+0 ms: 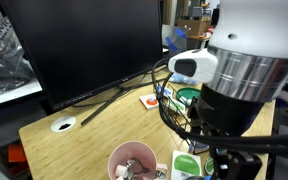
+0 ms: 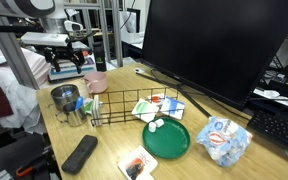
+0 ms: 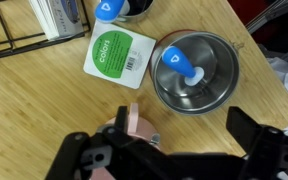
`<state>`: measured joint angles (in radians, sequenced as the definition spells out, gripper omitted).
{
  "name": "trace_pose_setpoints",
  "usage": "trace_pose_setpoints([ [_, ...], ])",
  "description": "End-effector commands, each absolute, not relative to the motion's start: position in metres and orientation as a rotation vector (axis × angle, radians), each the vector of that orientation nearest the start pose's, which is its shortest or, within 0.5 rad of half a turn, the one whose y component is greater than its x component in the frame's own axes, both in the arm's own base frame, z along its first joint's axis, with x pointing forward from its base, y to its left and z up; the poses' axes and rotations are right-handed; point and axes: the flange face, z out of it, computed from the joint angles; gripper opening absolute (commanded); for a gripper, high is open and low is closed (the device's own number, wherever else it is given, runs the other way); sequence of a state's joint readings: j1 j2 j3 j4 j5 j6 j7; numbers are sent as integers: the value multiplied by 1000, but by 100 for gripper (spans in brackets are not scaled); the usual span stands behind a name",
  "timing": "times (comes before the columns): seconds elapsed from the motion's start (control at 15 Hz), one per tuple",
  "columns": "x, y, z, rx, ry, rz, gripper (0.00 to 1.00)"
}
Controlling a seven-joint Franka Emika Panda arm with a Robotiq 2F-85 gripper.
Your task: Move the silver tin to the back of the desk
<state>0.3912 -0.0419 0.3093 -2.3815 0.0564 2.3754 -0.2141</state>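
Note:
The silver tin point(image 3: 194, 72) stands on the light wood desk point(image 3: 44, 110) with a blue and white object inside it. It also shows near the desk's edge in an exterior view point(image 2: 65, 98). My gripper point(image 3: 182, 124) is open and empty, above the desk just short of the tin. Its one finger is over the pink cup point(image 3: 136, 124). In an exterior view the gripper point(image 2: 72, 68) hangs above the tin and the pink cup point(image 2: 96, 80). In the exterior view with the cable hole point(image 1: 63, 125), the picture's bottom edge cuts off most of the tin.
A green and white card point(image 3: 116, 52) lies beside the tin. A wire basket point(image 2: 134, 105), a flat green dish point(image 2: 166, 138), a black case point(image 2: 80, 153) and a plastic bag point(image 2: 224, 138) sit on the desk. A large monitor point(image 2: 214, 45) stands at the back.

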Motion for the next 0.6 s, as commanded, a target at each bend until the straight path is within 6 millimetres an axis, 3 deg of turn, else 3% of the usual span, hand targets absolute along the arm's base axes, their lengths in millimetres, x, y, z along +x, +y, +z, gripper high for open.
trace_pose_setpoints([
  [0.0, 377, 328, 327, -2727, -1403, -24, 100],
  [0.27, 364, 344, 307, -2647, -1542, 14, 100],
  [0.53, 363, 346, 290, -2662, -1585, 22, 100],
])
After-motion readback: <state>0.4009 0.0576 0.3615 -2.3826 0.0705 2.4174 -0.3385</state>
